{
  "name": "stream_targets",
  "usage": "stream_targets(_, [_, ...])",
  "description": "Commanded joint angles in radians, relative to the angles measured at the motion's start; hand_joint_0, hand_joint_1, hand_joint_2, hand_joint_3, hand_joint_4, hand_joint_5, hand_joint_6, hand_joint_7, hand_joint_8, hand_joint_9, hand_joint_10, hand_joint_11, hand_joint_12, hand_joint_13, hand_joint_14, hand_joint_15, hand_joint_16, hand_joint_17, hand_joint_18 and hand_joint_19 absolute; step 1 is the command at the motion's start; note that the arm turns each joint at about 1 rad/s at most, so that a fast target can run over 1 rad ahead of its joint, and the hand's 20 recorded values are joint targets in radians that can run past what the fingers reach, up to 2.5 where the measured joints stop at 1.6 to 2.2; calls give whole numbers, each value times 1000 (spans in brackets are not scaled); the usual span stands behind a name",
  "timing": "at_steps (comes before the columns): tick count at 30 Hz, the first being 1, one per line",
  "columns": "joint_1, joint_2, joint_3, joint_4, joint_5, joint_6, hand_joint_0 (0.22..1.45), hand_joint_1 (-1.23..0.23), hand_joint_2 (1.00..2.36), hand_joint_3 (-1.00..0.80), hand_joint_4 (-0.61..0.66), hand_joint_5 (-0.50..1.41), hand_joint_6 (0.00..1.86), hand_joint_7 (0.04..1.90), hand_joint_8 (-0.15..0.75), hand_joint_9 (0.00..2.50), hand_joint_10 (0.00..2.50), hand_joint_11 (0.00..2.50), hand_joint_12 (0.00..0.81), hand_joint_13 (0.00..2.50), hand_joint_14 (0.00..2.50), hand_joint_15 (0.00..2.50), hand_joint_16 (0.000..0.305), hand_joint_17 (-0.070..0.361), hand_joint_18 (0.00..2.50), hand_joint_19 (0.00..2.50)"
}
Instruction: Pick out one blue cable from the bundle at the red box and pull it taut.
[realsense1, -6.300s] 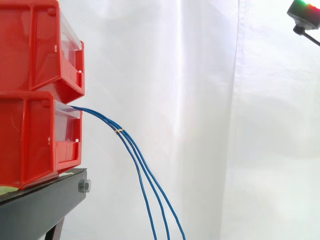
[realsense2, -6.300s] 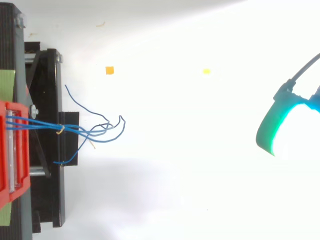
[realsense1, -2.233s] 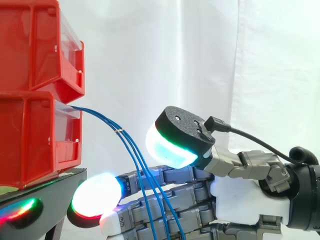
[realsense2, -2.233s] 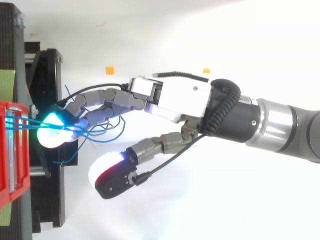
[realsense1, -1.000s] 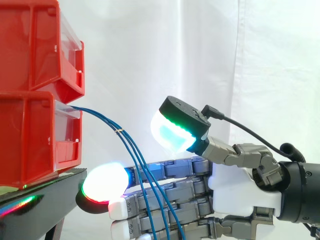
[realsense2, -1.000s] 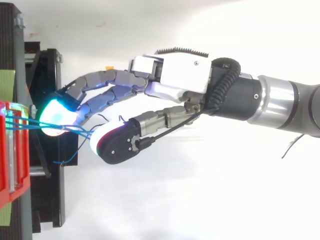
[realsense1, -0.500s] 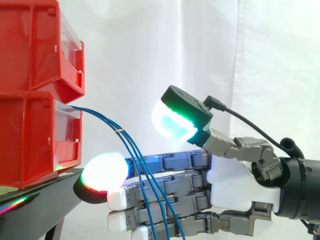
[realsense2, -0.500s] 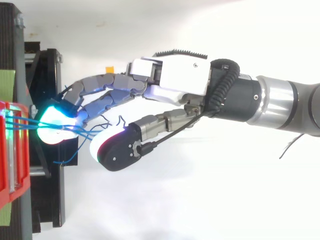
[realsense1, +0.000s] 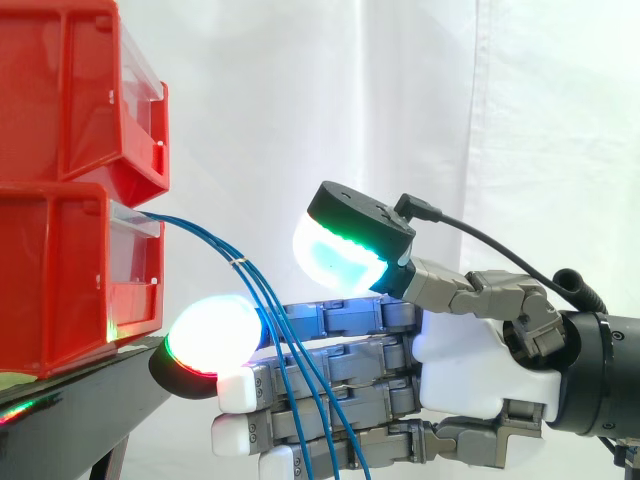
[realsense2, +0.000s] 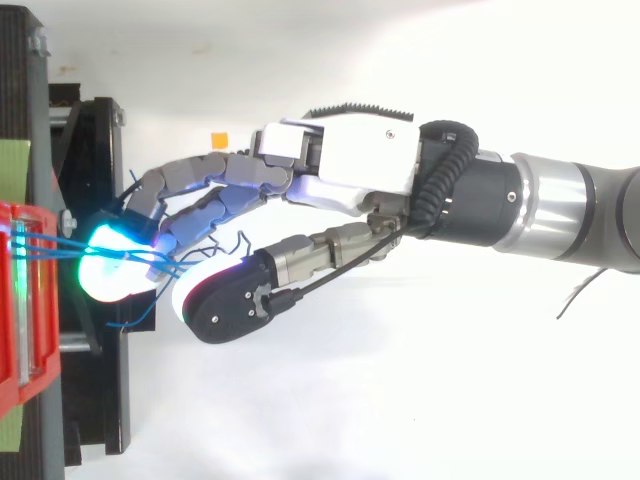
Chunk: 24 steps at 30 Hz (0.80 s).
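Hand (realsense1: 468, 372), open, fingers (realsense1: 340, 388) nearly straight, thumb spread wide above them; blue cables (realsense1: 222, 249) slack, leaving the lower red box (realsense1: 60, 280) beyond the fingertips, bound by a pale tie (realsense1: 238, 262), crossing the fingers and hanging below the hand

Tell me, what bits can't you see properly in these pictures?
- Side view: the lower ends of the blue cables, cut off by the bottom edge.
- Side view: where the cables start, hidden by the red box wall.
- Top view: the cables under the hand, partly lost in its fingertips' glow.
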Motion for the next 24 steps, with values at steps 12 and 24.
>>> stream_targets(12, [-2, 1, 0, 7, 0, -2, 575, -579, 1012, -368, 152, -146, 503, 910, 233, 648, 16, 417, 286, 555, 14, 373, 38, 86, 422, 554])
stream_targets(24, [-11, 1, 0, 16, 0, 0, 580, -583, 1012, -370, 135, -143, 503, 946, 231, 646, 17, 415, 285, 556, 14, 379, 38, 85, 424, 553])
